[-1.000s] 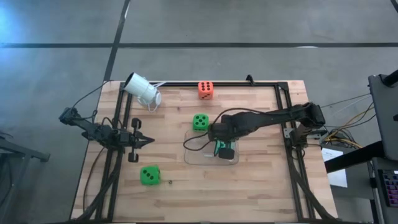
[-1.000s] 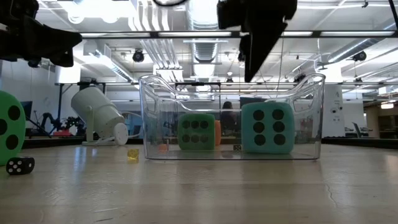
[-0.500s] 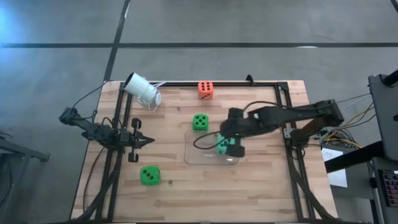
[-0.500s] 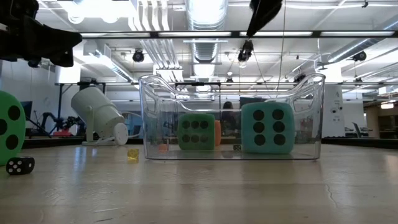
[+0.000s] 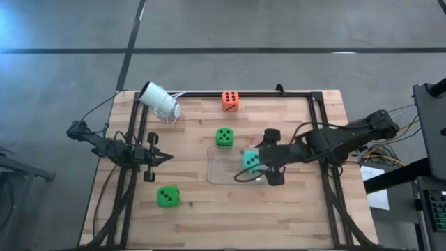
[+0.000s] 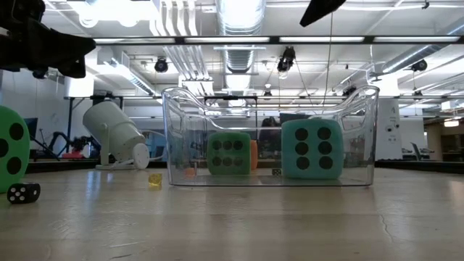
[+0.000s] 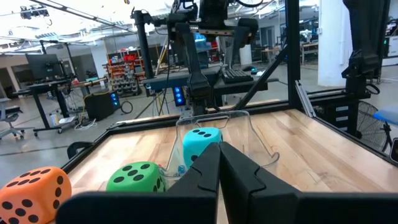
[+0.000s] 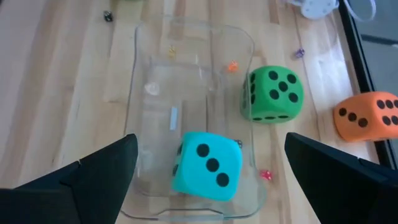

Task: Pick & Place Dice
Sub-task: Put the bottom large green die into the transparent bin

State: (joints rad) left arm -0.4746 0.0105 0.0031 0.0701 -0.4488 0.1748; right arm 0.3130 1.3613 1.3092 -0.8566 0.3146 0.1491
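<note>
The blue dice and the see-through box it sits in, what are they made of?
The blue dice looks like soft foam: matte skin, rounded corners, flat black dots. That is a guess from its look. The see-through box looks like hard clear plastic: shiny, with glints on its rim, and the wooden table shows through it.

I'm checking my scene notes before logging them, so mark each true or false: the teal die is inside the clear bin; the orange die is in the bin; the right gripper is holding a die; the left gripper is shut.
1. The teal foam die sits inside the clear plastic bin: true.
2. The orange foam die is in the bin: false; it lies on the wooden table, outside the bin.
3. The right gripper holds a die: false; it is open and empty, above the bin's edge.
4. The left gripper is shut: true.
</note>
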